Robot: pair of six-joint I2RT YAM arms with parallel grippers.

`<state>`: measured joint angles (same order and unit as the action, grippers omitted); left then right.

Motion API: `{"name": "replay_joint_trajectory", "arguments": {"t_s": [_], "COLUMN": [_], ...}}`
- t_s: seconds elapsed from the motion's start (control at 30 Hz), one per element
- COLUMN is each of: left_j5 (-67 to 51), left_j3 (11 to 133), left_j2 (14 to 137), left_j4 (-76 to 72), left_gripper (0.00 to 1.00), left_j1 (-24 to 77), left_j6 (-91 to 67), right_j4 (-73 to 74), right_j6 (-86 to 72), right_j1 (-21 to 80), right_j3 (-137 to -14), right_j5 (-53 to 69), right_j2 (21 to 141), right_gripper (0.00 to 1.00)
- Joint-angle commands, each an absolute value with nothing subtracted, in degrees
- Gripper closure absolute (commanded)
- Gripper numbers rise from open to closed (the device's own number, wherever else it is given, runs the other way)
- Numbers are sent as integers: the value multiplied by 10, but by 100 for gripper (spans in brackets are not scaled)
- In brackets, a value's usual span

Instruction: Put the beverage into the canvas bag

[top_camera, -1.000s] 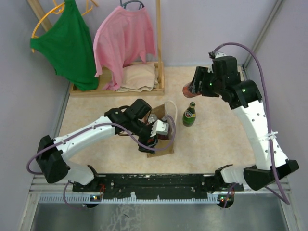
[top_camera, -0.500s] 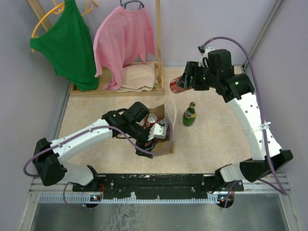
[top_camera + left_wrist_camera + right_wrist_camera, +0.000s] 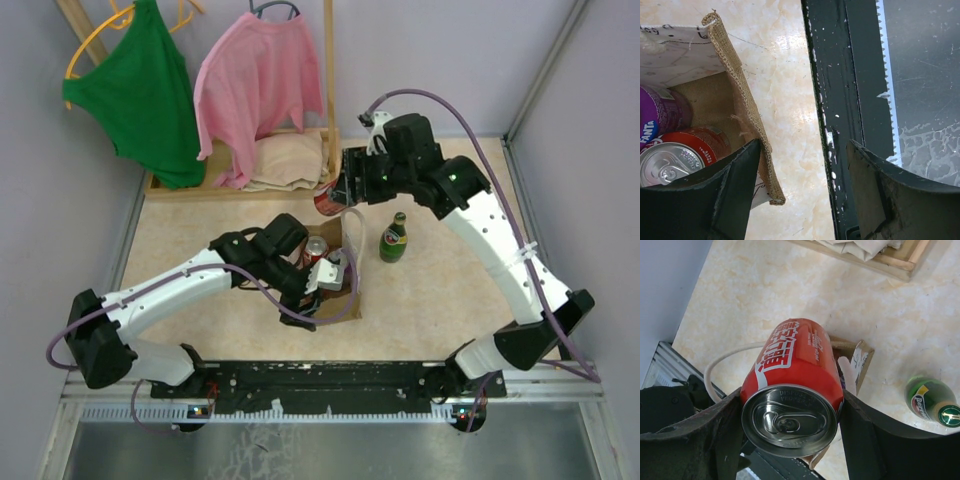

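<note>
My right gripper (image 3: 790,432): squeezing the red can (image 3: 795,365).
The canvas bag (image 3: 859,359): below my gripper, a little nearer my base, mouth up.

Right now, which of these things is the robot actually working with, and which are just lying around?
In the job:
red can, held in the right gripper
canvas bag, its wall inside the open left gripper
purple can and second red can, inside the bag
green bottle, probably next

Lying about:
green shirt
pink shirt
folded beige cloth
wooden rack
</note>
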<state>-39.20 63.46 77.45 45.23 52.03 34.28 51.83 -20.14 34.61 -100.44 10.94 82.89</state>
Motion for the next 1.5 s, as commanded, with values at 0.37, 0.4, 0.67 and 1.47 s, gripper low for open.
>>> {"name": "replay_joint_trajectory", "arguments": {"t_s": [0.37,0.4,0.67,1.47], "left_j5": [-379,-377,-384,-453], "left_j3": [634,635,648,686], "left_j2": [755,754,752,720], "left_j4": [457,454,425,338], "left_gripper": [24,24,23,23], "left_j1": [523,522,500,359], "left_j6": [333,331,299,158], "right_j4": [499,501,535,589], "right_j6": [-218,-219,-227,-263], "right_j1": [416,418,443,509], "right_j3": [-910,-906,-881,-839], "right_j5": [97,95,76,31], "right_j2": [801,799,785,780], "right_gripper": [100,100,100,100]}}
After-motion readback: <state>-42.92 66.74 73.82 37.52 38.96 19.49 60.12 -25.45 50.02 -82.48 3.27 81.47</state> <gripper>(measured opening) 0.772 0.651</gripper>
